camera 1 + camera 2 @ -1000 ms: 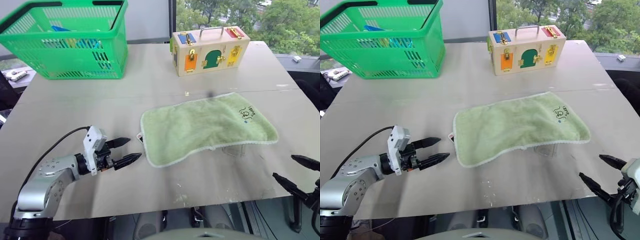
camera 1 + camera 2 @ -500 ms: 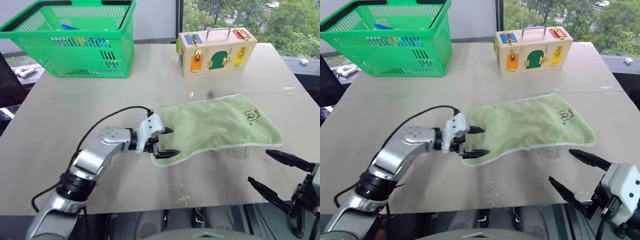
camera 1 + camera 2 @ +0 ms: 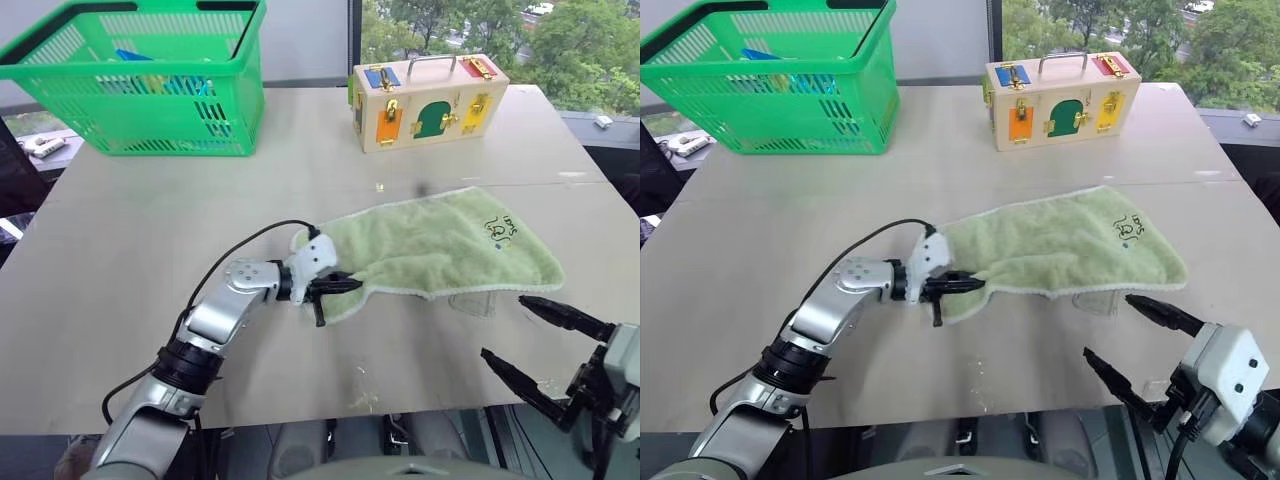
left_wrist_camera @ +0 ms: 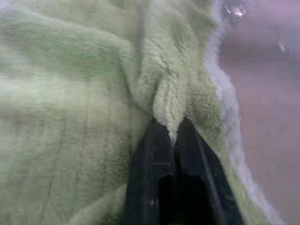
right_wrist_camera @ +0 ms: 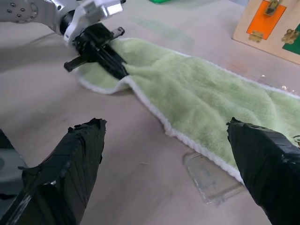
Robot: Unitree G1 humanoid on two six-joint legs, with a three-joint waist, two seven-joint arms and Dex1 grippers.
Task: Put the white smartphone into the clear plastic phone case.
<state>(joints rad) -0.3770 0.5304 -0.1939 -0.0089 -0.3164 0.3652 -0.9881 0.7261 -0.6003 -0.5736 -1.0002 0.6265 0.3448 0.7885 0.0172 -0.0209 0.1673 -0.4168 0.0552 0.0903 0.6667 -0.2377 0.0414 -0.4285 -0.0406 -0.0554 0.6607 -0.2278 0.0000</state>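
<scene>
You find one marking only: a small dark embroidered mark on the far right corner of the green towel [image 3: 440, 245], lying on the table [image 3: 150, 240]. Its strokes look like a few letters above a little figure, but you cannot read them. The wooden latch box [image 3: 428, 100] and the green basket [image 3: 150, 80] carry no readable lettering.

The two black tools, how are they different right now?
The left tool is pinched shut on the edge of the green towel; the right tool is open and holds nothing. The left tool is over the table; the right tool hangs at its near edge. Both have two black fingers.
</scene>
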